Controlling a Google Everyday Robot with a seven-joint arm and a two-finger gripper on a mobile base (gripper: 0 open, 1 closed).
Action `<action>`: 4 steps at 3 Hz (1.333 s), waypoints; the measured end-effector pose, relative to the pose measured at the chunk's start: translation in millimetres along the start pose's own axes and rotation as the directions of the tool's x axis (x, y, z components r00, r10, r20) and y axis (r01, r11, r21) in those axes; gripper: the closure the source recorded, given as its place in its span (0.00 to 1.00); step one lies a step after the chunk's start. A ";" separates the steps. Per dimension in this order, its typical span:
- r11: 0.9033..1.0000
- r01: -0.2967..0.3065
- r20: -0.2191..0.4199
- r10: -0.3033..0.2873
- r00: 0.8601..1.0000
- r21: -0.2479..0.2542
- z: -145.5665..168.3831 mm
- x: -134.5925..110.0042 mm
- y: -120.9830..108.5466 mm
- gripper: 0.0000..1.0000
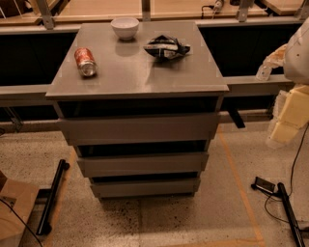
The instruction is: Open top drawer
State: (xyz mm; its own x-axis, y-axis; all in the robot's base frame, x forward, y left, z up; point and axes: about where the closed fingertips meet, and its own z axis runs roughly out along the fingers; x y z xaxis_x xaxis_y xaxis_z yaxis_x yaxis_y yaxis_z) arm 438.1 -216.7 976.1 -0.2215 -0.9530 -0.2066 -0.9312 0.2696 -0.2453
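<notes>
This looks like a robot test lab rather than a home. A grey drawer bench (140,72) stands alone on a speckled floor (169,217) edged by orange tape lines (237,178). Metal rails (251,86) separate it from wooden desks (96,9) at 12 o'clock. A loose cable (295,154) trails at 4 o'clock, a cardboard box (14,207) sits at 8, and the robot's hand (268,65) hangs at 3.

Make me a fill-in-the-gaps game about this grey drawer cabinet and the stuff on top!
The cabinet has ___ grey drawers, and the top drawer is the widest.
The red can lies on its ___.
The bowl is coloured ___.
The robot's hand is near the picture's ___ edge, touching no drawer.
Missing words: three; side; white; right.
</notes>
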 end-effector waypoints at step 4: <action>0.995 -0.031 0.042 0.035 0.999 -0.093 66.1 -7.7 2.3 0.00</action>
State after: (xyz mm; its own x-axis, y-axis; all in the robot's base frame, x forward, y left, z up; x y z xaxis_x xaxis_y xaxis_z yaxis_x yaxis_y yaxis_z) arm 456.8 -199.6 914.6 -0.2411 -0.9364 -0.2549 -0.9468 0.2847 -0.1500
